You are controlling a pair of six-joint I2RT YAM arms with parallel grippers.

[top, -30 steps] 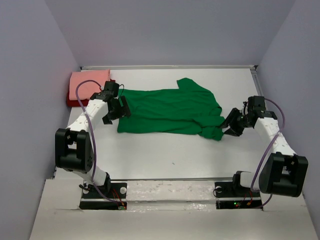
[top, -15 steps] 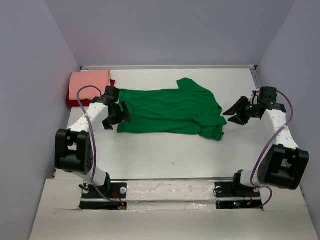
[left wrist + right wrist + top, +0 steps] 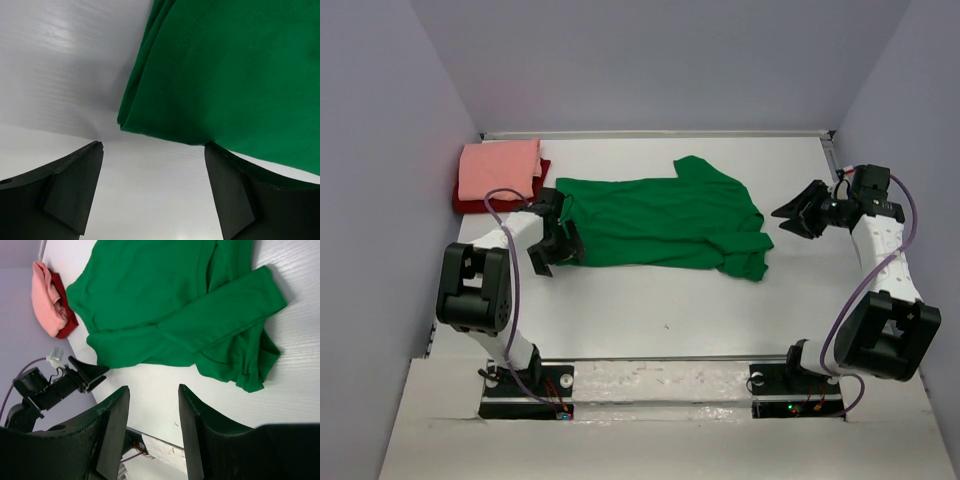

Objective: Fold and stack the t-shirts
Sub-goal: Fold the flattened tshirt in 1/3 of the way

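step: grasp hem corner | left fingers wide at green t-shirt corner; press to worktop, pinch all layers | right fingers half open, off cloth

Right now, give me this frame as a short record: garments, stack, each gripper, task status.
green t-shirt: laid out mid-table, not yet folded, right sleeve bunched
stack: pink shirt folded on top of red shirt, far-left corner
left gripper: open, fingers either side of the green t-shirt's near-left corner, not closed on it
right gripper: open, off the green t-shirt's right side, holding nothing
task status: green t-shirt not on the stack
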